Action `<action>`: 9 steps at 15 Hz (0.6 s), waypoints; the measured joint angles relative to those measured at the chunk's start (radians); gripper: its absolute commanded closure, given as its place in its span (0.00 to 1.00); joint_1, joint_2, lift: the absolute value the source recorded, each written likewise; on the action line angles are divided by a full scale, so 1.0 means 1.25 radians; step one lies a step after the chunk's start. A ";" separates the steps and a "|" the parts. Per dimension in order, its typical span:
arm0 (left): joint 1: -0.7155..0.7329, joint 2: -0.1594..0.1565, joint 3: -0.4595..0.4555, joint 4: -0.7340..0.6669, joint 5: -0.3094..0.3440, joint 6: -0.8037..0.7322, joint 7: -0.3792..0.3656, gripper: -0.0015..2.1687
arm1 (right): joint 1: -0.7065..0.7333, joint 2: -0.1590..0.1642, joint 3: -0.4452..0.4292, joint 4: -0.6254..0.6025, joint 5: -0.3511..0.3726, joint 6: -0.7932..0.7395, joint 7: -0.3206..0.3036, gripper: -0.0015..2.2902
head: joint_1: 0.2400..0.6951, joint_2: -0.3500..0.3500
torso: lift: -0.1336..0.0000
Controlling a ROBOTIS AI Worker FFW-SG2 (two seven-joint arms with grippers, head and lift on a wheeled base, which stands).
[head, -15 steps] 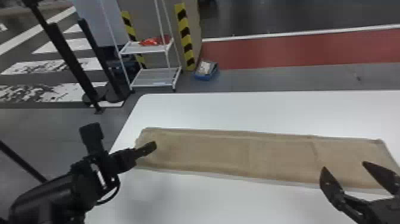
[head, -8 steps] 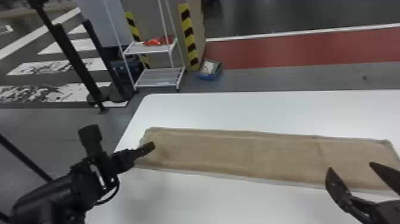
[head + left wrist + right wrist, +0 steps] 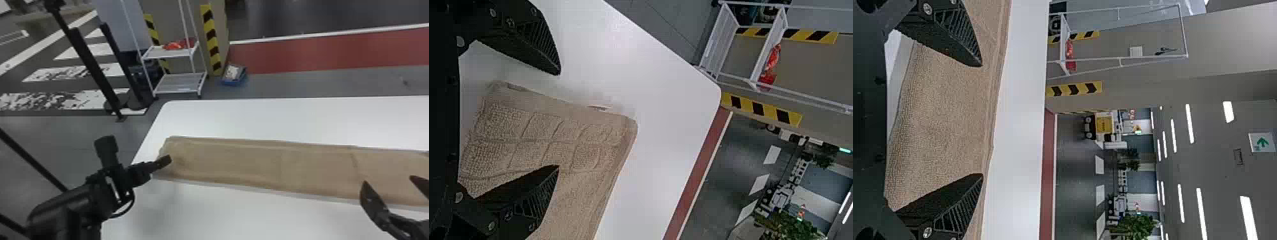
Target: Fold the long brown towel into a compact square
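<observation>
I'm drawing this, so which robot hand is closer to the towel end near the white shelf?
Left. The left gripper is at that end of the towel; the right gripper is far along the towel, toward its other end.

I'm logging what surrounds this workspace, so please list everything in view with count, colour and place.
towel: one, brown, a long strip laid across the table
table: one, white, under the towel
rack: one, white, beyond the table's far left corner
item on rack: at least one, red-orange, upper shelf
bin: one, blue, on the floor right of the rack
warning strips: at least two, yellow-black, by the rack
posts: at least two, black, left of the rack
floor band: one, red, beyond the table
exit-style sign: one, green-white, background
ceiling lights: several, white, background
left gripper: one, black, open at the towel's left end
right gripper: one, black, open, towards the towel's right
</observation>
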 measured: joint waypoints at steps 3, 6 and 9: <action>0.003 0.003 0.001 0.003 0.001 0.023 -0.061 0.70 | 0.000 0.000 0.000 0.000 0.000 0.000 0.000 0.04 | 1.00 0.89 | 0.08; 0.003 0.006 0.002 -0.005 0.000 0.083 -0.094 0.99 | 0.000 0.000 0.000 0.000 0.000 0.000 0.000 0.04 | 1.00 0.87 | 0.08; 0.010 0.006 0.004 -0.035 -0.001 0.107 -0.094 0.99 | 0.000 0.000 -0.001 0.001 0.000 0.002 0.000 0.04 | 1.00 0.87 | 0.08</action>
